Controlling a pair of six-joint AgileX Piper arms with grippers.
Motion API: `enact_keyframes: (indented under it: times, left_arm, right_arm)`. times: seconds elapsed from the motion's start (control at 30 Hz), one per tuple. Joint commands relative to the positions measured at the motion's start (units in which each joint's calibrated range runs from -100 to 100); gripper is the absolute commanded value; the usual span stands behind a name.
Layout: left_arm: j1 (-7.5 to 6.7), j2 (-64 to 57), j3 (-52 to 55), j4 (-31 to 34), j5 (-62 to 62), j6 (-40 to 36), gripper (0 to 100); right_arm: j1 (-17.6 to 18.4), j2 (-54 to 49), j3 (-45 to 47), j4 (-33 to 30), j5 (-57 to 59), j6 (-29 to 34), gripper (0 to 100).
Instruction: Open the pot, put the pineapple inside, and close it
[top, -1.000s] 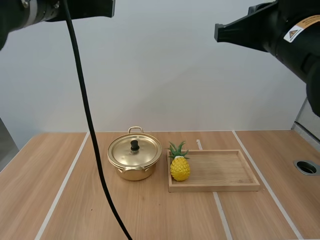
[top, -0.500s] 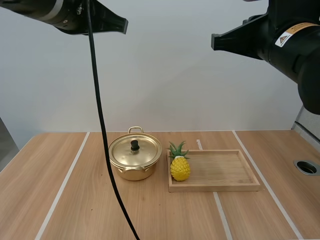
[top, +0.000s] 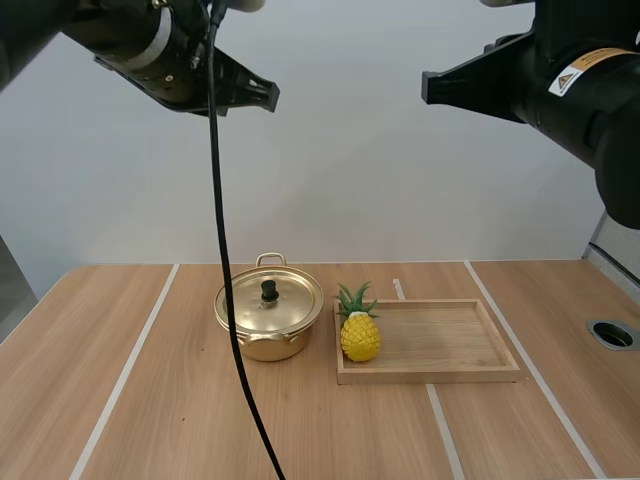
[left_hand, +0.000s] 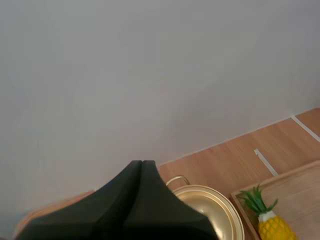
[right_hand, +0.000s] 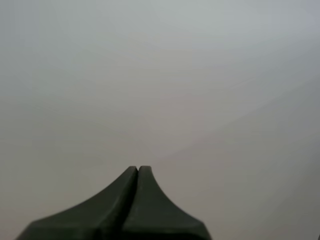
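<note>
Hanging high with fingers pressed together on nothing, left gripper (left_hand: 142, 162) is nearer the lidded pot (top: 269, 312), below and ahead of its fingertips; right gripper (right_hand: 138, 168) likewise closed; pineapple (top: 360, 335) stands upright in tray (top: 450, 372) beside pot.

Lidded gold pot (top: 269, 318) beside upright pineapple (top: 359, 332) in tray (top: 450, 345).

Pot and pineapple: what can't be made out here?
High view: the inside of the pot is hidden by its lid, which sits on it.
Left wrist view: the pot's near side is hidden behind the shut left tool.
Left wrist view: the pineapple is cut off by the frame edge, so its lower body is missing.
</note>
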Motion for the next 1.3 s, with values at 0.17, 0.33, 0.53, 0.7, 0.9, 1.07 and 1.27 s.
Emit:
enact_keyframes:
  times: [0.17,0.33,0.53,0.7,0.9,1.07,1.27]
  left_arm:
    - [-0.33,2.13,-0.49,-2.84,4.12,1.40,0]
    - [-0.33,2.14,-0.49,-2.88,3.95,1.50,0]
    - [-0.33,2.14,-0.49,-2.88,4.14,1.49,0]
    - [-0.33,2.24,-0.49,-2.88,6.59,1.49,0]
    - [-0.33,2.24,-0.49,-2.88,8.06,1.49,0]
    - [-0.33,2.24,-0.49,-2.77,11.21,2.27,0]
    - [-0.33,2.24,0.02,-2.77,11.36,5.38,25]
  right_arm:
    - [-0.20,-0.24,-0.48,0.14,-0.44,-0.24,0]
    - [-0.20,-0.24,-0.48,0.14,-0.44,-0.24,0]
    - [-0.20,-0.24,-0.48,0.14,-0.44,-0.24,0]
    - [-0.20,-0.24,-0.48,0.14,0.29,-0.24,0]
    - [-0.20,-0.24,-0.48,0.14,1.49,-0.24,0]
    - [-0.20,-0.24,-0.48,0.14,1.49,-0.24,0]
    - [-0.20,-0.24,-0.48,0.14,1.49,-0.24,0]
